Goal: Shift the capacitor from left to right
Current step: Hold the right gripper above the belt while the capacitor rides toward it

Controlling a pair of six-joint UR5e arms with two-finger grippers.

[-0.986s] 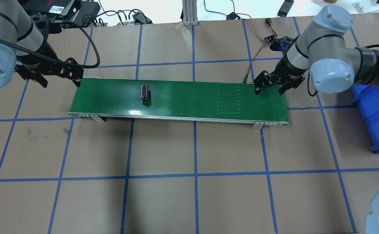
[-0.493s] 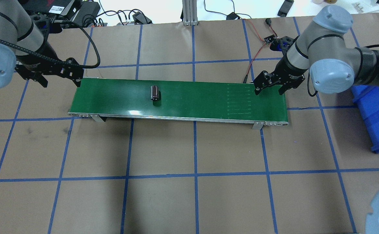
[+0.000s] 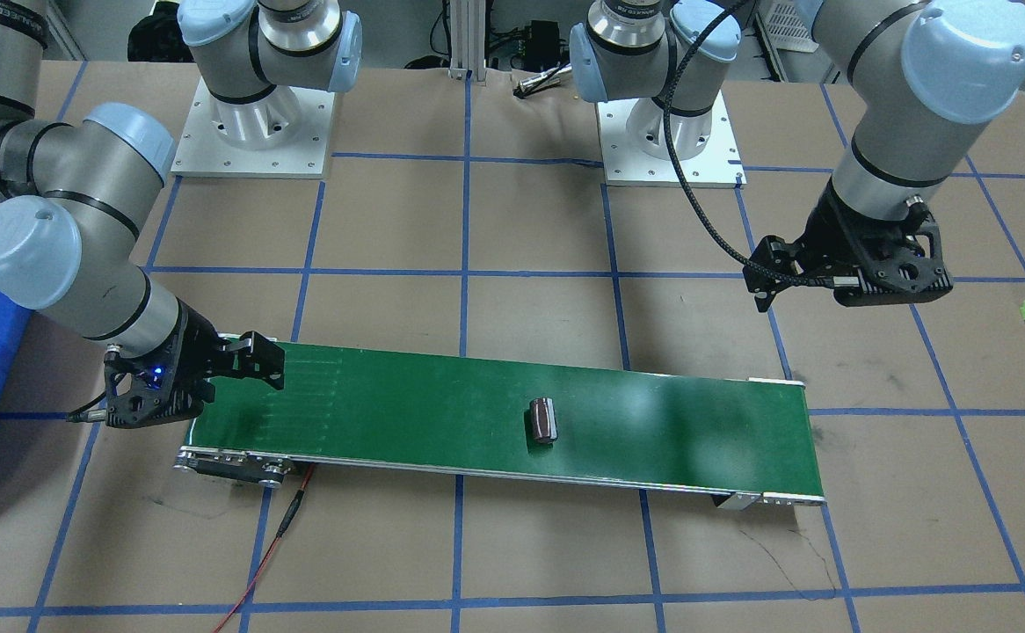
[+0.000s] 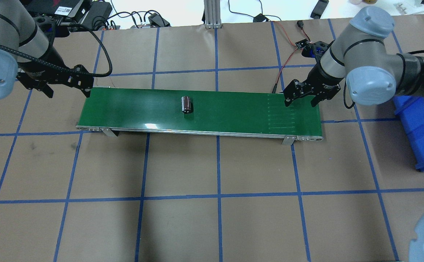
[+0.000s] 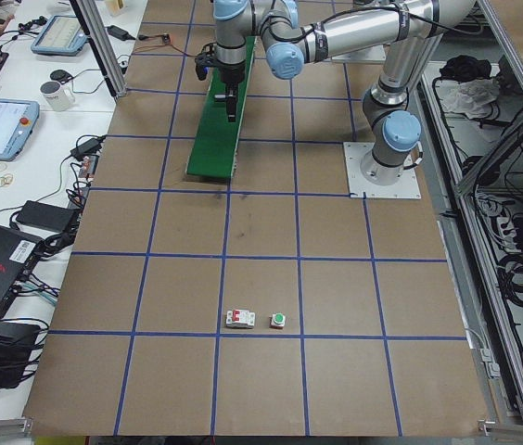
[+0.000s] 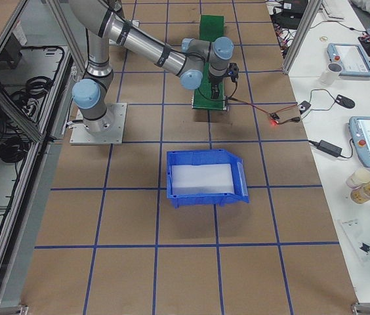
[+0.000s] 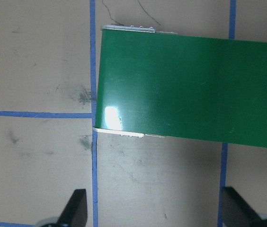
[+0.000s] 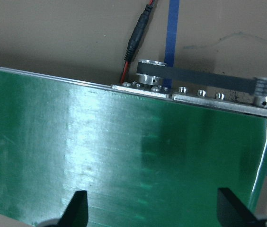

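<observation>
Since a second ago the capacitor (image 4: 187, 104) has slid along the green conveyor belt (image 4: 234, 112), away from my left gripper (image 4: 67, 91) and toward my right gripper (image 4: 300, 102); neither gripper has shifted. The capacitor now lies on the belt roughly midway between my two grippers, well apart from both. It is a dark stubby piece with its long side across the belt, and nothing touches it.

My left gripper hangs off the belt's left end, over the brown table by the belt's far corner. Its fingers (image 7: 74, 210) are spread wide with nothing between them. In the left wrist view only the bare end of the belt shows ahead of them, and the capacitor is out of that view, off to this gripper's right.

My right gripper hovers over the belt's right end, near its far edge. Its fingers (image 8: 76, 208) are also spread wide and empty. The right wrist view shows green belt under them and, just beyond, the belt's metal rim, a pulley and a red cable (image 8: 131, 61). The capacitor is out of that view too, off to this gripper's left.

A blue bin (image 4: 421, 134) stands on the table to the right of my right gripper, past the belt's end.
</observation>
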